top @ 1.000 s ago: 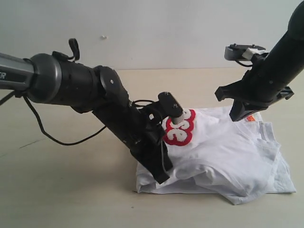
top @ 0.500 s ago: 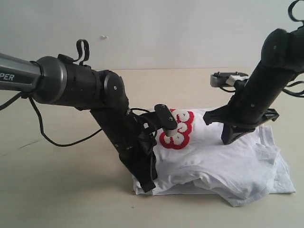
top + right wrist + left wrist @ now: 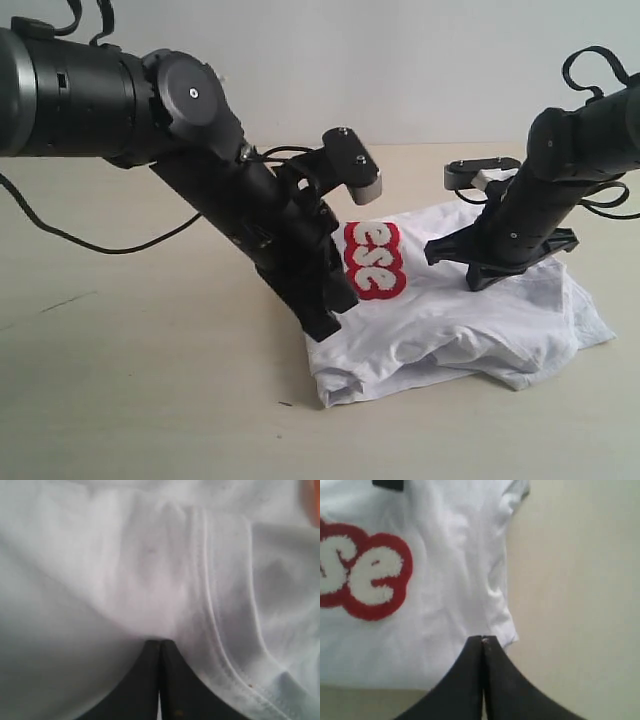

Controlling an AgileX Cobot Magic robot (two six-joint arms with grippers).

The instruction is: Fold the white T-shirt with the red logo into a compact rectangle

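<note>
The white T-shirt (image 3: 470, 320) lies in a wrinkled, folded bundle on the table, right of the middle. The red logo (image 3: 372, 260) faces up at the bundle's left end, showing white letters "ese". My left gripper (image 3: 325, 325) is shut, with its tips raised above the shirt's left edge, just beside the logo (image 3: 365, 577). The left wrist view shows the shut tips (image 3: 482, 640) over white cloth (image 3: 455, 555) near its hem, with no cloth between them. My right gripper (image 3: 480, 280) is also shut, its tips (image 3: 160, 642) pressed onto the shirt's fabric (image 3: 125, 570) near a stitched seam.
The beige table (image 3: 150, 400) stretches to the left and front of the shirt. A black cable (image 3: 100, 245) hangs from the left arm over the table. A plain wall stands behind. An orange tag (image 3: 312, 500) shows at the edge of the right wrist view.
The left arm has moved up, and the shirt's left edge has shifted right. The right gripper has come down onto the shirt. The bundle is narrower.
</note>
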